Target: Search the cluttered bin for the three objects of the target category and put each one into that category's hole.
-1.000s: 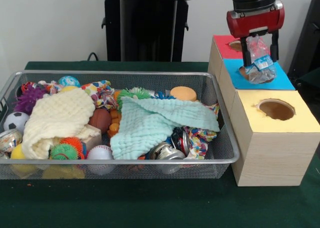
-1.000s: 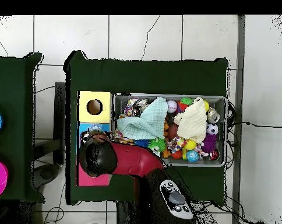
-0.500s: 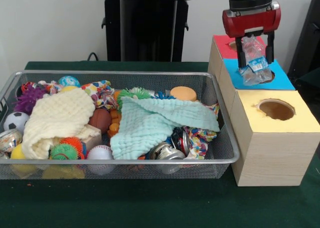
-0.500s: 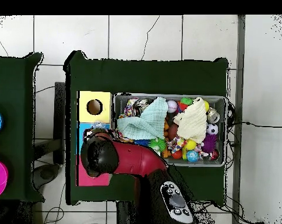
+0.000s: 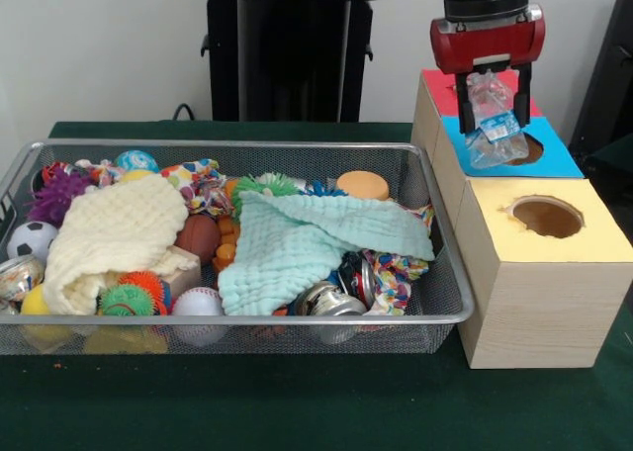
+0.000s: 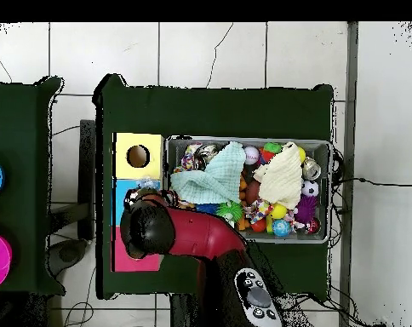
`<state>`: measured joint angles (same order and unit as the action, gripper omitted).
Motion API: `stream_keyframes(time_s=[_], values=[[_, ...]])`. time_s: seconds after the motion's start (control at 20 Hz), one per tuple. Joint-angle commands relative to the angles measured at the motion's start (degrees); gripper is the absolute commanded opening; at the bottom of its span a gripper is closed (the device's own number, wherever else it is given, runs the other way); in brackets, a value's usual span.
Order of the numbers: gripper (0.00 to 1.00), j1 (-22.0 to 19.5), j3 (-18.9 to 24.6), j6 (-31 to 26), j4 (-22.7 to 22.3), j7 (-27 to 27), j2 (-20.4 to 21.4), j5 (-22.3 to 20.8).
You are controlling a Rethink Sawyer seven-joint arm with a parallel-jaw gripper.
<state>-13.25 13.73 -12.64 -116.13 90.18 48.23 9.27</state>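
Note:
My gripper [image 5: 490, 115] is shut on a crumpled clear plastic bottle [image 5: 492, 120] with a blue label, held just above the blue-topped box [image 5: 554, 160] near its hole [image 5: 530, 152]. The red-topped box [image 5: 440, 90] stands behind it and the yellow-topped box [image 5: 569, 228] with its hole [image 5: 546, 217] in front. The wire mesh bin [image 5: 237, 317] to the left holds several balls, cans, rope toys, a cream cloth [image 5: 109, 233] and a mint cloth [image 5: 297, 238]. In the overhead view the arm [image 6: 180, 232] covers the blue box; the bin [image 6: 324, 145] lies to its right.
The boxes stand in a row right against the bin's right end. A crushed can [image 5: 331, 301] and a baseball [image 5: 198, 303] lie at the bin's front. The black pedestal [image 5: 287, 45] stands behind the table. A second dark table [image 6: 18, 187] is at the overhead view's left.
My gripper has shifted slightly left over the blue box, carrying the plastic bottle with it. The bin's contents have not moved.

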Motion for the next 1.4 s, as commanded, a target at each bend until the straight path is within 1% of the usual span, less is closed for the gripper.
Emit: stream_keyframes(time_s=[0.05, 0.2, 0.5, 0.55, 0.95, 1.2, 1.4], values=[[1.0, 0.7, -1.2, -6.0, -1.1, 11.0, -1.3, 1.6], [1.0, 1.1, -1.1, -5.3, -1.9, 11.8, -1.4, 2.1], [1.0, 2.1, -1.5, -6.1, -2.5, 12.8, -0.3, 3.2], [1.0, 2.3, -1.2, -5.6, -3.3, 13.1, 0.0, 3.3], [1.0, 2.0, -0.9, -6.2, -3.8, 12.3, 0.7, 3.5], [1.0, 2.2, -1.1, -4.6, -3.9, 12.1, -0.4, 3.1], [1.0, 2.4, -1.3, -5.1, -3.6, 12.1, -0.3, 3.2]])
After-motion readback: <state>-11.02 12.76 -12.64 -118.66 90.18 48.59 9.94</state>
